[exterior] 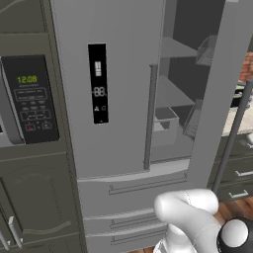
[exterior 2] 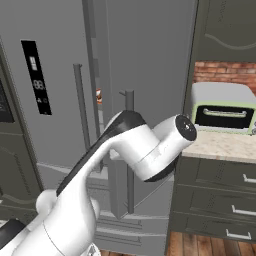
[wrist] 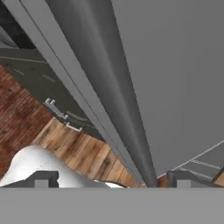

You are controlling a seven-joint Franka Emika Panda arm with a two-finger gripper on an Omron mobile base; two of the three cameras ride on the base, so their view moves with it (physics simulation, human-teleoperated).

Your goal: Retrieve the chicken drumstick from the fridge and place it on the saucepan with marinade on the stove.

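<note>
A: What colour is the fridge (exterior: 118, 113)?
B: Plain steel grey, with a black display strip (exterior: 98, 83) lit white.
A: And beside it?
B: A dark wall oven (exterior: 29, 99) with green clock digits, red brick (exterior 2: 225, 71), and a pale green toaster oven (exterior 2: 223, 108).

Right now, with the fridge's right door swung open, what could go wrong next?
1. The gripper is open with the door's bar handle in front of its fingertips; pulling away sideways could snag it.
2. The open right door stands close to the arm, so reaching for the shelves may clip its edge.
</note>
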